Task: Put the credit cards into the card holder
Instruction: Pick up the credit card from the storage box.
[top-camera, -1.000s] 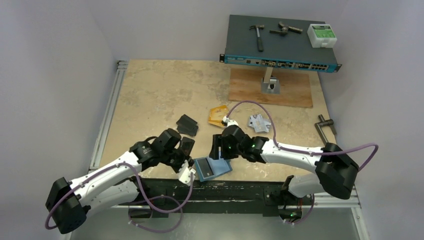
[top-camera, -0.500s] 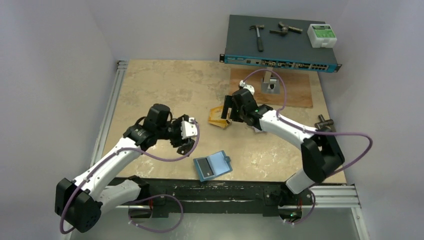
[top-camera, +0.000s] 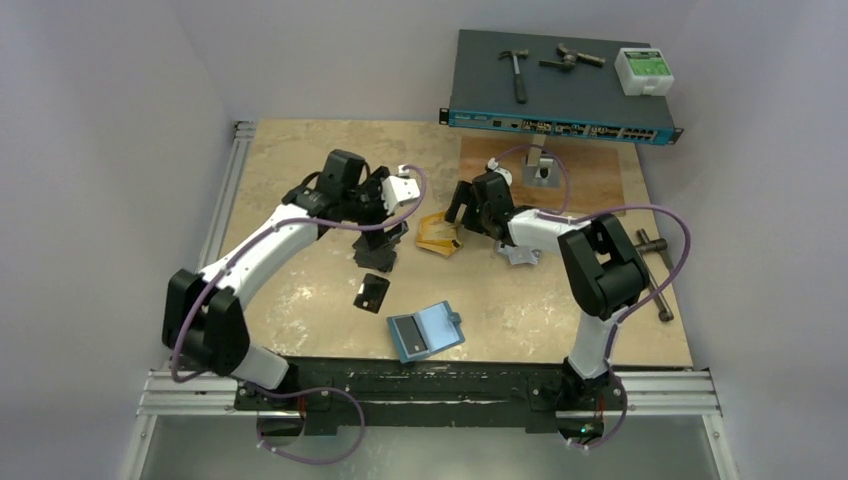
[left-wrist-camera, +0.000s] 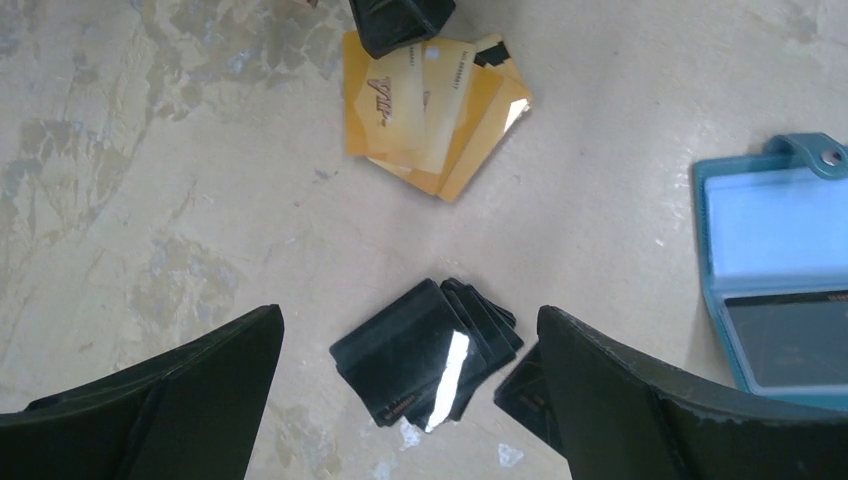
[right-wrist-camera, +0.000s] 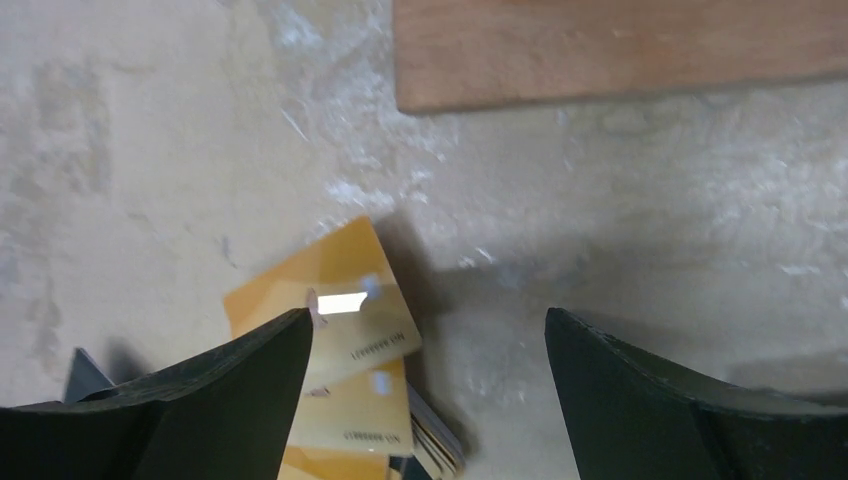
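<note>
Bare table (top-camera: 290, 170) lay open at the far left and around the holder (top-camera: 428, 332) at the near edge. The two arms crowded the middle, left gripper (left-wrist-camera: 410, 320) over the black cards (left-wrist-camera: 400, 345), right gripper (right-wrist-camera: 428, 320) over the orange cards (right-wrist-camera: 330, 290), just beside each other. The board (top-camera: 590, 180) and switch (top-camera: 560, 90) walled off the far right.

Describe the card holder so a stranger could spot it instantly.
On the tan stone-patterned table, look at the middle of the near edge. The small teal-blue folding card holder lies open there. Unlike the orange-gold cards and glossy black cards farther back, it is blue, with a snap tab.
</note>
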